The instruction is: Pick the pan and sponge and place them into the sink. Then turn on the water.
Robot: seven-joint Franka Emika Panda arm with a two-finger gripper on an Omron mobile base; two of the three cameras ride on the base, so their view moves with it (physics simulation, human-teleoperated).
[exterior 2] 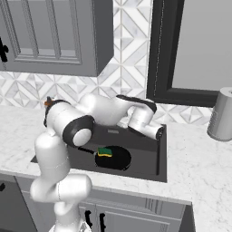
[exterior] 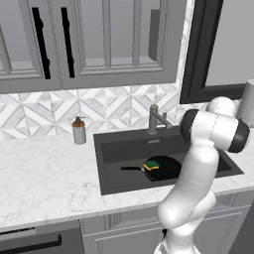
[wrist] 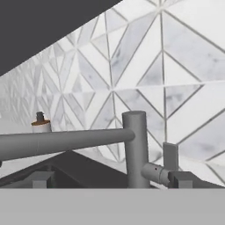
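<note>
The black pan (exterior: 163, 169) (exterior 2: 117, 159) lies flat in the dark grey sink (exterior: 114, 144) (exterior 2: 152, 154), its thin handle pointing left. On the pan's left part rests the green and yellow sponge (exterior: 152, 164) (exterior 2: 105, 152). My gripper (wrist: 110, 180) is open and holds nothing. It sits level with the grey faucet (exterior: 154, 119) (wrist: 134, 145), close to it on its right. The faucet's upright post stands between the two fingertips (wrist: 182, 179), and its spout (wrist: 66, 140) runs off to the left. A small lever (wrist: 170, 156) sticks out at the post's right. The water is not in view.
A soap dispenser (exterior: 79, 130) (wrist: 40, 125) stands on the marble counter (exterior: 44, 178) left of the sink. A grey canister (exterior 2: 222, 114) stands on the counter at the right. Tiled wall, a dark window frame (exterior 2: 158, 54) and upper cabinets (exterior: 99, 39) rise behind.
</note>
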